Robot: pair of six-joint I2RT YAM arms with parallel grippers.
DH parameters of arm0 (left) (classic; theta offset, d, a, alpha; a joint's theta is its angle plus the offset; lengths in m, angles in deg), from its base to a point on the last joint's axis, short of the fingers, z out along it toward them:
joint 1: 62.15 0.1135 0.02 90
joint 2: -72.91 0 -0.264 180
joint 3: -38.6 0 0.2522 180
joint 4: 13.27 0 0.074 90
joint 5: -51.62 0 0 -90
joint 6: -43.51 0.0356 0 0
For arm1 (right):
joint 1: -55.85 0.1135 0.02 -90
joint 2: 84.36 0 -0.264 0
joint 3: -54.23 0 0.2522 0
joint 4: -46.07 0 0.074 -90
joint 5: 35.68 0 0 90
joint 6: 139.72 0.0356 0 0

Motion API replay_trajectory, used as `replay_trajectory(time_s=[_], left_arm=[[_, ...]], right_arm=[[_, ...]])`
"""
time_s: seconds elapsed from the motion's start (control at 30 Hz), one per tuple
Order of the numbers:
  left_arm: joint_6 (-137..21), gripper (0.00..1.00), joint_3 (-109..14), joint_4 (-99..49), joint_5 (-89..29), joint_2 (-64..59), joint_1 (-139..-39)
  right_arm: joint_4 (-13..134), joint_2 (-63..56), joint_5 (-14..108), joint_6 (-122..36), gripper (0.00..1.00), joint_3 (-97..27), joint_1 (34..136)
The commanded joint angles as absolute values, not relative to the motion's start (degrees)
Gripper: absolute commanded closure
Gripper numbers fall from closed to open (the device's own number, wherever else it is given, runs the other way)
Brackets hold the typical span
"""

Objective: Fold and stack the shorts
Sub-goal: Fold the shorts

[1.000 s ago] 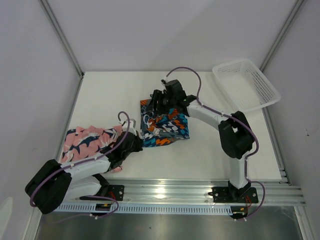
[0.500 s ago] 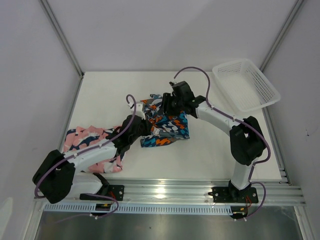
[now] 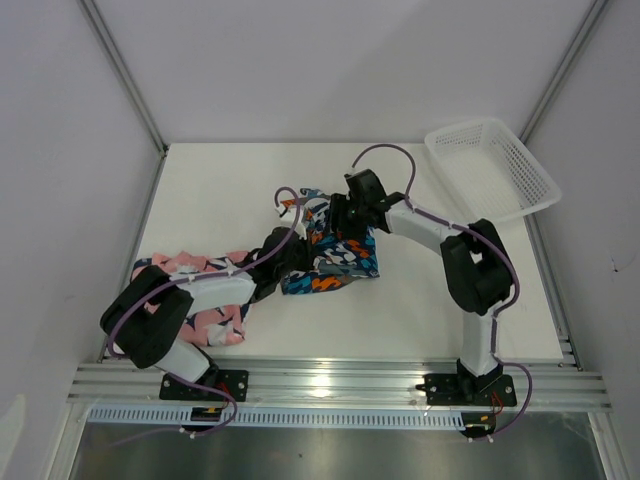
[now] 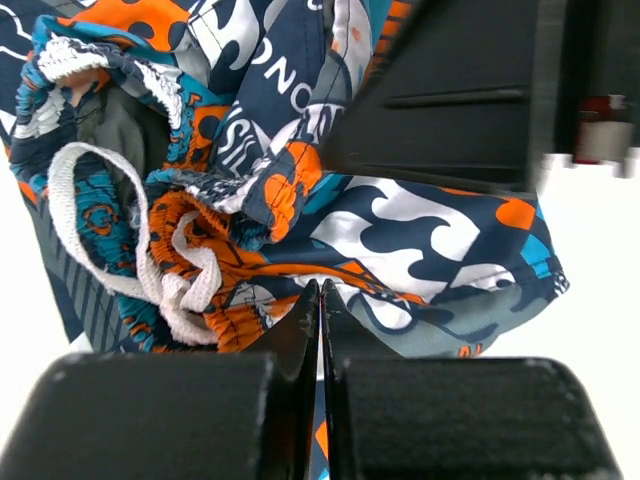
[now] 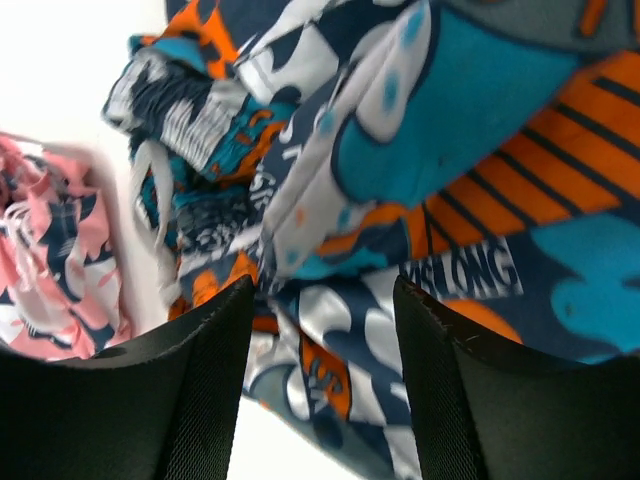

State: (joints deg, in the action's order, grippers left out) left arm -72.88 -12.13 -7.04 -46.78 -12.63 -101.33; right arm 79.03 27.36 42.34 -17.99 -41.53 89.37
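Two pairs lie crumpled and unstacked left of the white basket (image 3: 490, 170), so we judge folding barely begun: our left gripper (image 4: 320, 292), pinched shut, and right gripper (image 5: 323, 295), jaws apart, work the blue patterned shorts (image 3: 338, 262), the pink shorts (image 3: 188, 268) farther left.

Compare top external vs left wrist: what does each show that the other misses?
Only top external: the white mesh basket at the far right corner, the pink shorts partly under the left arm, and both arms whole, meeting near the table's middle. Only left wrist: the left gripper close up, jaws pressed together at the fabric's edge, and the loose loop of a white drawstring. Both: the patterned shorts in blue, teal, orange and white, bunched rather than folded flat.
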Motion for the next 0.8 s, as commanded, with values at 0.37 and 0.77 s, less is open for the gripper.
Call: replay_trajectory(time_s=[0.37, 0.77], left_arm=[[-73.47, 1.00, -5.66, 3.02, -50.95, -18.84, -101.09], [-74.35, 1.00, -4.34, 7.16, -49.45, -23.94, -101.09]], right_arm=[[71.80, 36.57, 39.56, -12.55, 0.92, -52.61, 89.69], [52.92, 44.47, 29.38, -4.02, 0.95, -55.15, 88.99]])
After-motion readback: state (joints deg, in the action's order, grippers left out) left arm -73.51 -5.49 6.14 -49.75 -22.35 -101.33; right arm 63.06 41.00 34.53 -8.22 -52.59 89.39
